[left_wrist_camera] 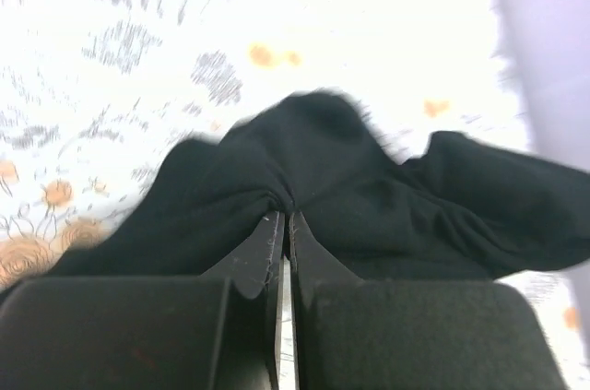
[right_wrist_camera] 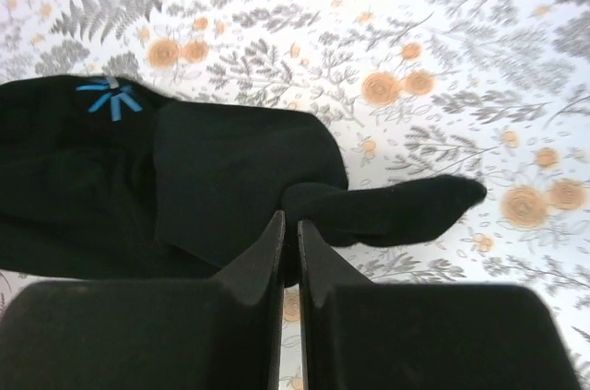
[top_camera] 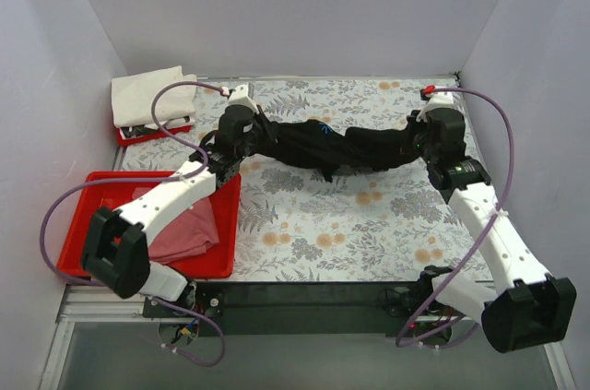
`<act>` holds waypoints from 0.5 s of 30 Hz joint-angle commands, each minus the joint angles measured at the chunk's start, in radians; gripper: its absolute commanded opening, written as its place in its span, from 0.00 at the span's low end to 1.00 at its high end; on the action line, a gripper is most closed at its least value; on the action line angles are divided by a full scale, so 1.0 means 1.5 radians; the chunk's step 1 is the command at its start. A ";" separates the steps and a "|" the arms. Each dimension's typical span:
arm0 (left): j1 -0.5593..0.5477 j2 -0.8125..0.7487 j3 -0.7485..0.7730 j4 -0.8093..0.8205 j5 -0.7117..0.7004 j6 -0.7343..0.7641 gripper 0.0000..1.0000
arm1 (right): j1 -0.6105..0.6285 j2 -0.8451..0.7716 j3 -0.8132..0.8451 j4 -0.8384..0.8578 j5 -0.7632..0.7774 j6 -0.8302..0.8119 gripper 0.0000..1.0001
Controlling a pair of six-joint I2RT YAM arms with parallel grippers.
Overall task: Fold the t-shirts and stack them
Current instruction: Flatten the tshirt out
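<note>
The black t-shirt hangs bunched and stretched between my two grippers over the floral table. My left gripper is shut on its left end; in the left wrist view the jaws pinch a fold of black t-shirt. My right gripper is shut on the right end; in the right wrist view the tips clamp the black t-shirt, whose blue neck mark shows. The dusty pink t-shirt lies in a red tray. A folded cream-white t-shirt sits at the back left.
The large red tray stands at the near left under the left arm. A smaller red tray lies under the cream shirt. White walls close in the table on the left, back and right. Purple cables loop from both arms.
</note>
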 commanded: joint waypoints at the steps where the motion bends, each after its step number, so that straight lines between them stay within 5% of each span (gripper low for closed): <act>1: 0.004 -0.092 0.023 -0.054 0.012 0.026 0.00 | -0.002 -0.089 0.058 -0.021 0.062 -0.024 0.01; 9: 0.005 -0.176 0.045 -0.107 0.067 0.048 0.00 | -0.001 -0.175 0.111 -0.086 0.097 -0.033 0.01; 15: 0.007 -0.041 0.096 -0.113 0.116 0.068 0.00 | -0.001 -0.090 0.139 -0.069 0.095 -0.052 0.01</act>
